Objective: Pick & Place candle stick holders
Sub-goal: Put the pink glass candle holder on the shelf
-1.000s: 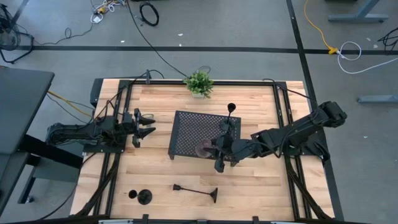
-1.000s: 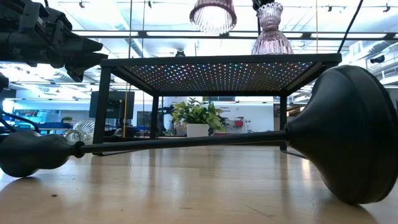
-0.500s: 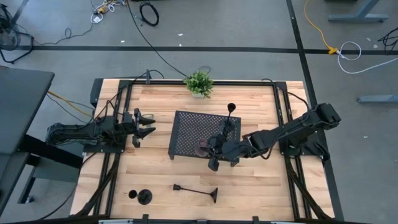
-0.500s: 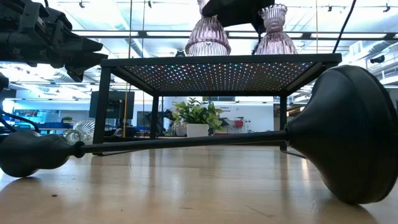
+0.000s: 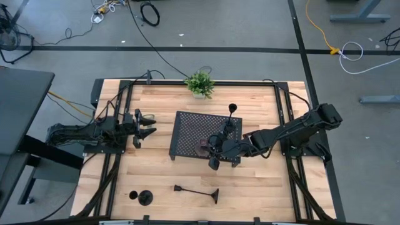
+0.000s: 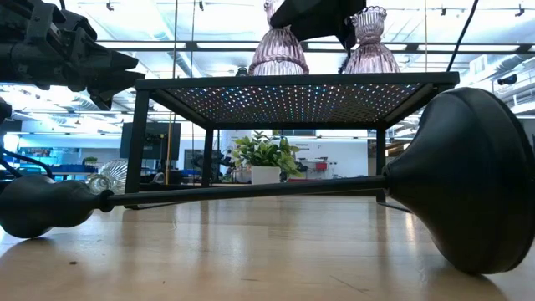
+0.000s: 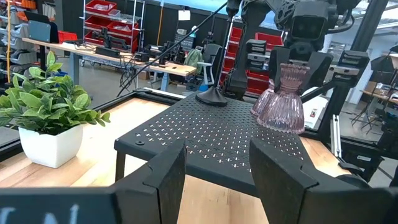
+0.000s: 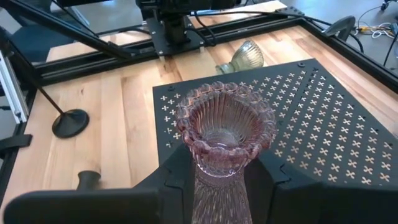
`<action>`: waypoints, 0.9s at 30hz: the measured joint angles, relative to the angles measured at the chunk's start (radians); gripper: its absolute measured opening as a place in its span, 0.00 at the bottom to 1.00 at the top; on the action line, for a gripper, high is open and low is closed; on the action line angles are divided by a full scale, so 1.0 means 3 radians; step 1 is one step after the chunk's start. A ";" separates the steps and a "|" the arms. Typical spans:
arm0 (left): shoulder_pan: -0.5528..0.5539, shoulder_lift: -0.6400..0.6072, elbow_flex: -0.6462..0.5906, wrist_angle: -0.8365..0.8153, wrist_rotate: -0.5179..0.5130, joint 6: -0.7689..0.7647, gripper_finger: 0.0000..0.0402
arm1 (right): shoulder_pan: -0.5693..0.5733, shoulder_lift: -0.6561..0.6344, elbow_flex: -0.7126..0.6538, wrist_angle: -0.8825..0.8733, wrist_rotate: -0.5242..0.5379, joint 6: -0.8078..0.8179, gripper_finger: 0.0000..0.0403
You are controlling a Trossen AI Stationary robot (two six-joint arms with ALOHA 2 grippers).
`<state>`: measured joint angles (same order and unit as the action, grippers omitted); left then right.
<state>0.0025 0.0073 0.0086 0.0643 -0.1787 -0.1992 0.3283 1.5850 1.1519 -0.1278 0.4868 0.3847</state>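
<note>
My right gripper (image 5: 211, 150) is shut on a pink ribbed glass holder (image 8: 224, 127) that stands on the black perforated tray (image 5: 190, 128), near the middle of its near edge. A second pink glass holder (image 6: 368, 42) stands beside it on the tray. A slim black holder (image 5: 231, 119) stands upright on the tray's far right part. Another black holder (image 5: 197, 190) lies on its side near the table's near edge, and one (image 5: 142, 198) is left of it. A greenish glass cup (image 8: 242, 57) lies on the table left of the tray. My left gripper (image 5: 149, 125) hangs open left of the tray. My right gripper pinches the pink holder's narrow neck (image 8: 221, 180), below its beaded cup rim, between its two fingers (image 8: 171, 180). The fingers come from the table's right side. The holder is upright, and its flared base (image 6: 278, 58) rests on the tray's top.
A small green potted plant (image 5: 200, 83) stands at the table's far edge behind the tray. Black frame rails (image 5: 290, 156) run along the table's left and right sides. Bare wood lies between the tray and the near edge.
My right gripper has moved down and a little toward the table's left with the pink holder. The holder hung clear above the tray before, and its base now rests on the tray's top, still upright.
</note>
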 joint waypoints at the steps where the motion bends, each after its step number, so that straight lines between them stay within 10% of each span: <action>1: 0.0000 -0.0001 0.0000 0.0000 0.0000 0.0000 0.45 | -0.0002 0.0008 -0.0001 0.0007 -0.0002 0.0000 0.22; 27: 0.0000 -0.0001 0.0001 -0.0004 0.0000 0.0000 0.45 | 0.0001 0.0025 0.0001 -0.0026 -0.0109 0.0074 0.24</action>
<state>0.0025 0.0071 0.0090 0.0632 -0.1787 -0.1993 0.3286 1.5925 1.1522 -0.1357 0.4543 0.4068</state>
